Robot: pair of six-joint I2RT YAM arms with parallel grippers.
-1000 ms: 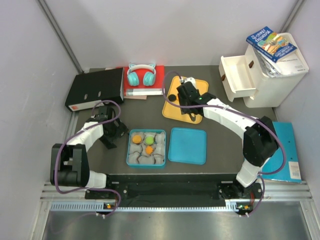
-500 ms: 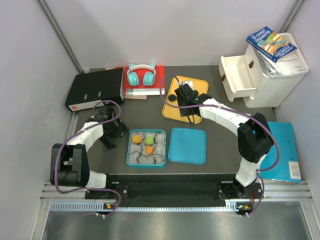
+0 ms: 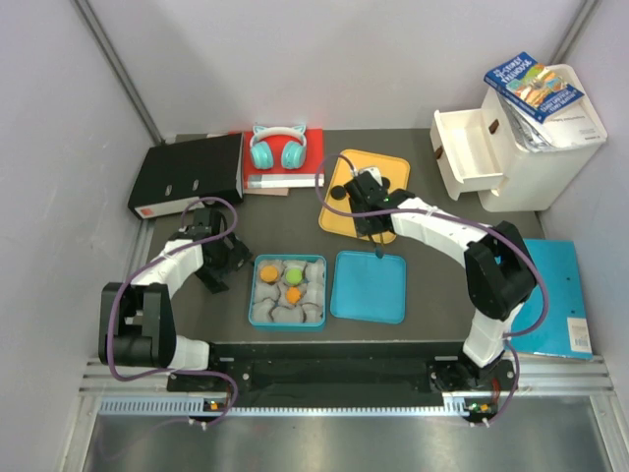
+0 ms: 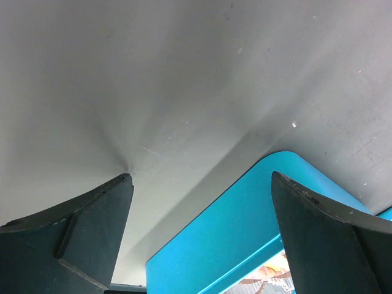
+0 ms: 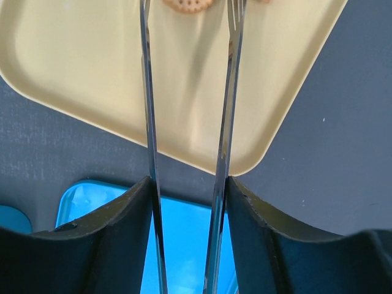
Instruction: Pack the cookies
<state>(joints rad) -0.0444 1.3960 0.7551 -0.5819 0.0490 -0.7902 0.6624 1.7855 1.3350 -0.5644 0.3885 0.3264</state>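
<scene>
- We take the blue box point(image 3: 254, 295) of paper cups point(image 3: 311, 313) as our landmark. Three cookies point(image 3: 293, 295) sit in its cups, two orange and one green.
- Behind the box and to its right lies the yellow tray point(image 3: 332, 218). A pale cookie point(image 5: 187, 5) rests on it at the tips of the tongs point(image 5: 147, 92).
- A black disc point(image 3: 339, 193) at the tray's left edge is probably another cookie, though it is too small for us to be sure.
- The right fingers point(image 5: 116, 233) are closed on the tongs, pinching the two metal blades partway together above the tray.
- The left fingers point(image 4: 79, 233) stand wide apart and empty, low over the table point(image 3: 432, 265) just left of the box.
- The blue lid point(image 3: 370, 286) lies flat on the table just right of the box.
- We judge the cookies to be light, thin, stiff and likely brittle. A hard squeeze could crack one, and a flat face gives the blades little to catch.
- We would take the pale cookie across its rim, with the blades on opposite edges and only gentle pressure. We would then keep it level on the way to an empty cup in the box.
</scene>
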